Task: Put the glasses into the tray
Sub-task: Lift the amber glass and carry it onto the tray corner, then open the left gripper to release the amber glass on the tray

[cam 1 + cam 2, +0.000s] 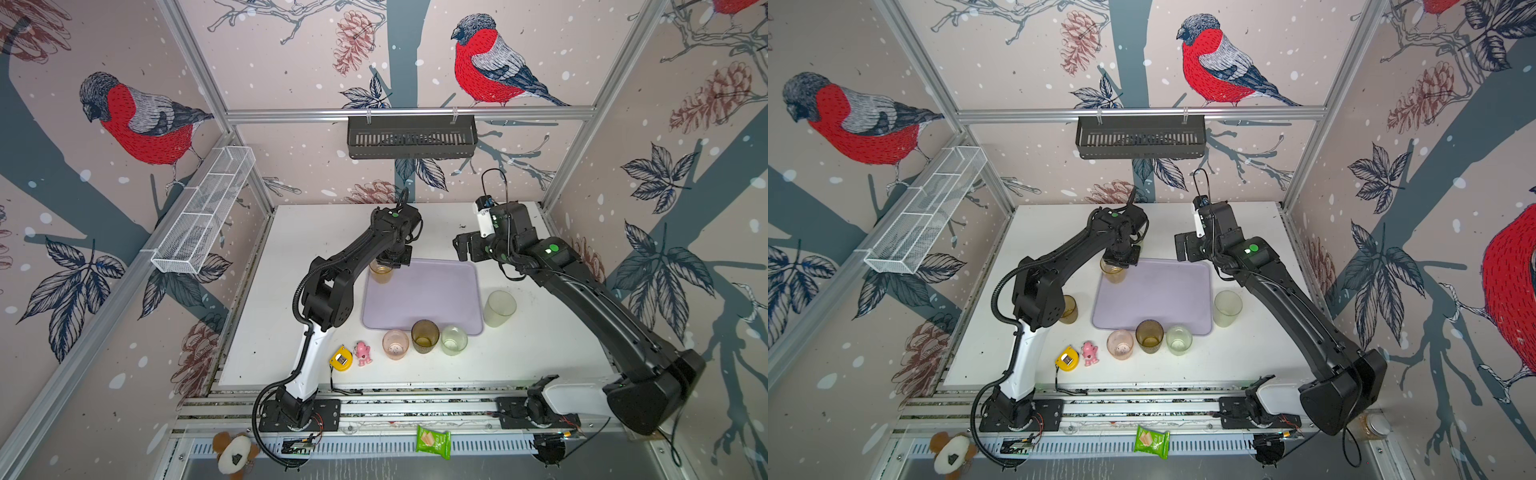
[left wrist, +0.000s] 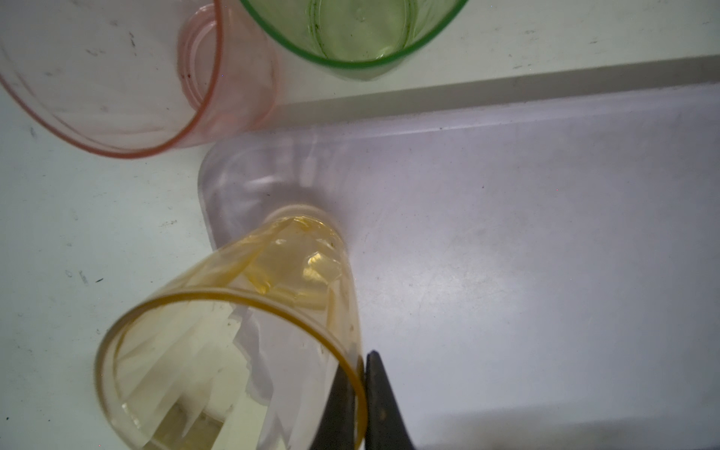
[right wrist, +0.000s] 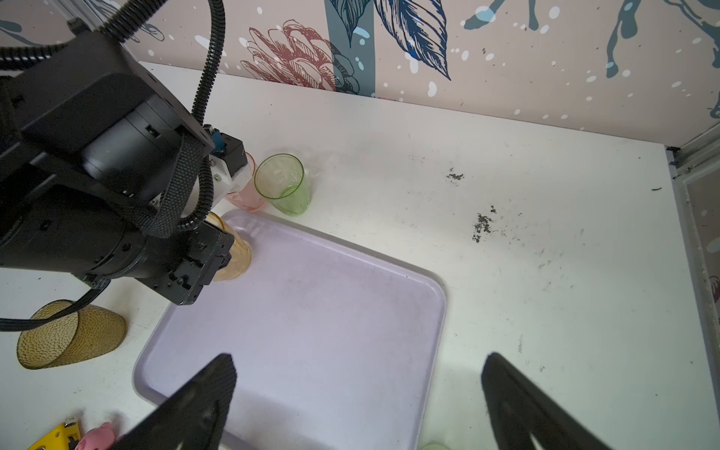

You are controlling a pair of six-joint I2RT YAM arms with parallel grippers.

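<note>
The left gripper (image 2: 362, 374) is pinching the amber glass (image 2: 233, 331) by its rim, its base sitting tilted inside the far left corner of the tray (image 2: 506, 233); the right gripper (image 3: 360, 359) is hovering spread above the tray's far right corner

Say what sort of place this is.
Probably a robot test cell: aluminium frame around a white table, left arm and right arm bolted to a front rail.

In both top views I see a small yellow tape measure (image 1: 341, 357) just beside a pink plastic toy figure (image 1: 364, 353) at lower centre. A black slatted plastic basket (image 1: 411, 137) hangs at upper centre, and a white wire-mesh basket (image 1: 203, 212) at left.
</note>
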